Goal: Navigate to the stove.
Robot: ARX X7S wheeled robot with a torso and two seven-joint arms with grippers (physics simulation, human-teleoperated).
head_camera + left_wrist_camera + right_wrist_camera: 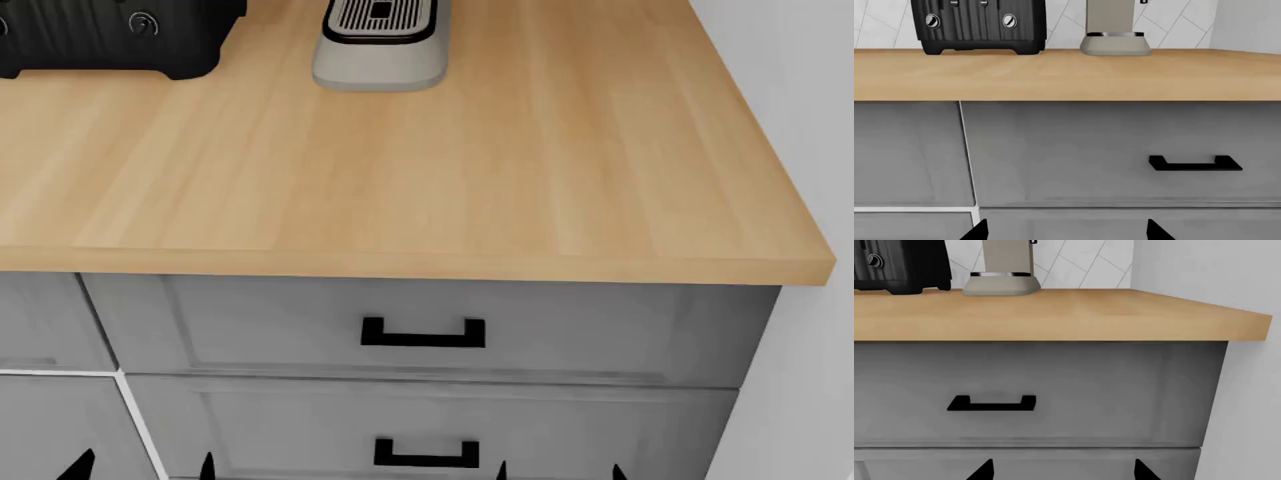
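Observation:
The stove is out of view in every frame. My left gripper (pixel 1066 233) is open and empty, its two black fingertips spread wide in front of a grey drawer front (pixel 1121 150). My right gripper (pixel 1064 472) is also open and empty, facing a grey drawer (pixel 1054 390) under the counter's right end. In the head view both grippers show only as black tips at the lower edge, the left gripper (pixel 144 468) and the right gripper (pixel 561 470).
A wooden countertop (pixel 441 170) fills the view ahead over grey drawers with black handles (pixel 423 335). A small black ribbed box with two knobs (pixel 977 25) and a beige appliance (pixel 383 45) stand at the back. A white wall (pixel 801 120) closes the right side.

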